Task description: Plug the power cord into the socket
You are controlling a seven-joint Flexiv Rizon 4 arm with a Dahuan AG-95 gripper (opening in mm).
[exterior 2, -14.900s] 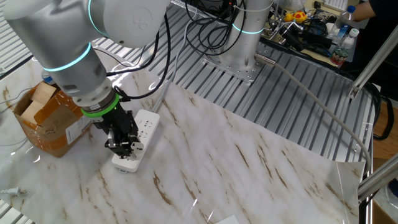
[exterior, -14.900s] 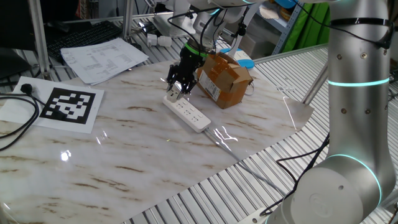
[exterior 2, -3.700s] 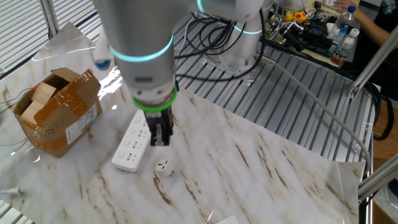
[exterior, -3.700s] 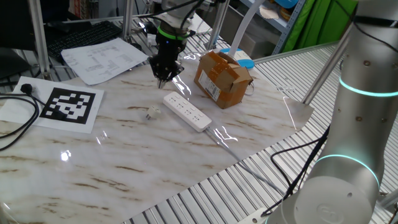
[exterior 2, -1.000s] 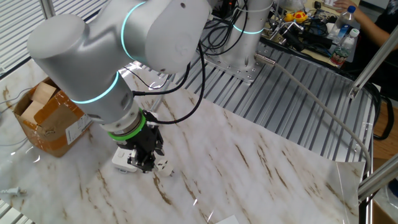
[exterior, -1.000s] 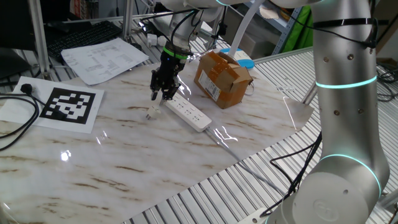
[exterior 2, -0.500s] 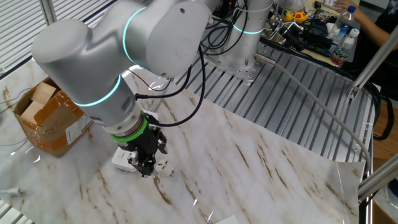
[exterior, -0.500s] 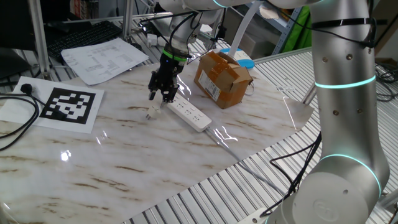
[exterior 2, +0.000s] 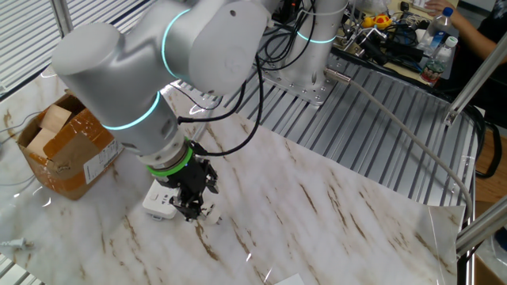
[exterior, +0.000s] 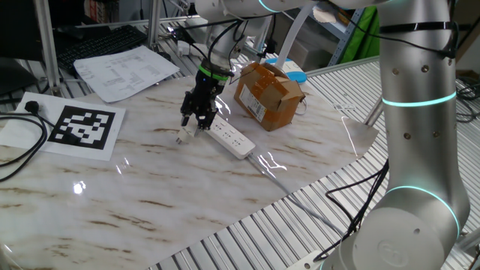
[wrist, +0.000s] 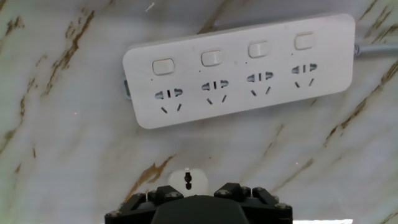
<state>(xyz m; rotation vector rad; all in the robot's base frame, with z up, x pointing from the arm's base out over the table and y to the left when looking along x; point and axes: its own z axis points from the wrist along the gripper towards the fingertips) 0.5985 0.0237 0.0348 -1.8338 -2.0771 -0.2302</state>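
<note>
Your counter [exterior: 225,187] carries the power strip [wrist: 239,68] just ahead of the tool [wrist: 196,193], flat, outlets up. The tool hangs low with its fingers straddling the small white plug [wrist: 188,179]; you cannot tell whether they grip it.

A small white roundish plug [wrist: 187,179] with dark marks lies on the marbled surface [wrist: 56,155], just beside and apart from the long white four-outlet power strip [wrist: 239,68], which lies flat, outlets up.
</note>
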